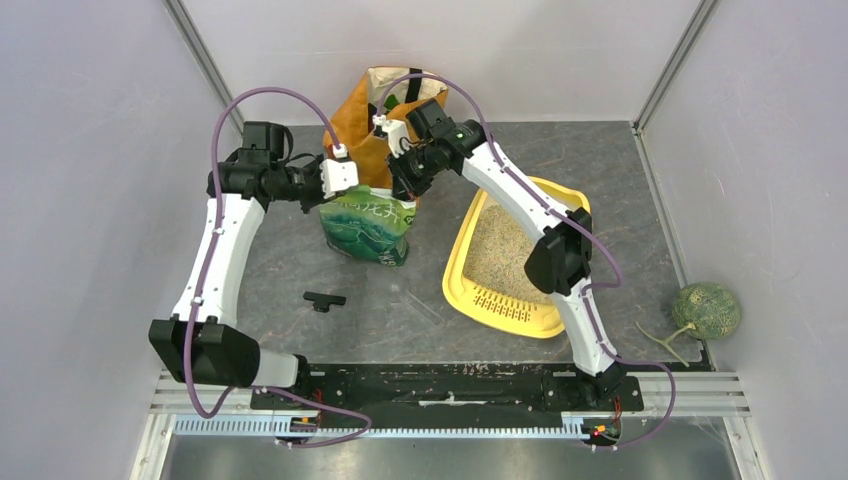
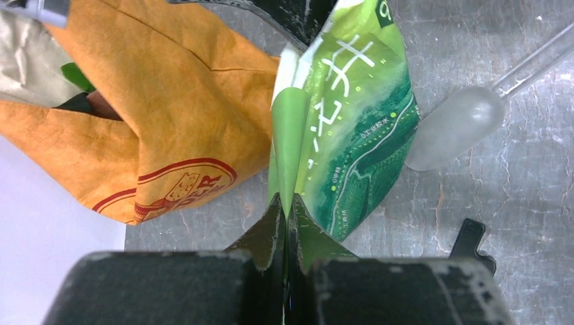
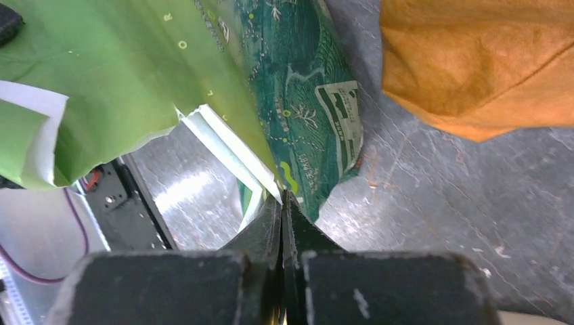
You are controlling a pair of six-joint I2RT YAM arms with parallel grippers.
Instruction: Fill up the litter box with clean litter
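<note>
The green printed bag of clean litter [image 1: 368, 228] stands upright on the grey table, left of the litter box [image 1: 455, 285]. Beige litter [image 1: 497, 250] covers the floor of that shallow yellow tray; my right arm crosses over it. My left gripper [image 1: 348, 192] is at the bag's top left and my right gripper [image 1: 403, 190] at its top right. In the left wrist view my left gripper [image 2: 288, 200] is shut on a fold of the green bag [image 2: 352, 128]. In the right wrist view my right gripper [image 3: 281, 196] is shut on the torn top edge of the green bag [image 3: 298, 101].
An orange paper shopping bag [image 1: 372, 118] stands right behind the litter bag. A black clip [image 1: 325, 300] and a clear plastic dropper [image 2: 460, 122] lie on the table in front. A green melon [image 1: 705, 308] sits at the right edge. Grey walls enclose the table.
</note>
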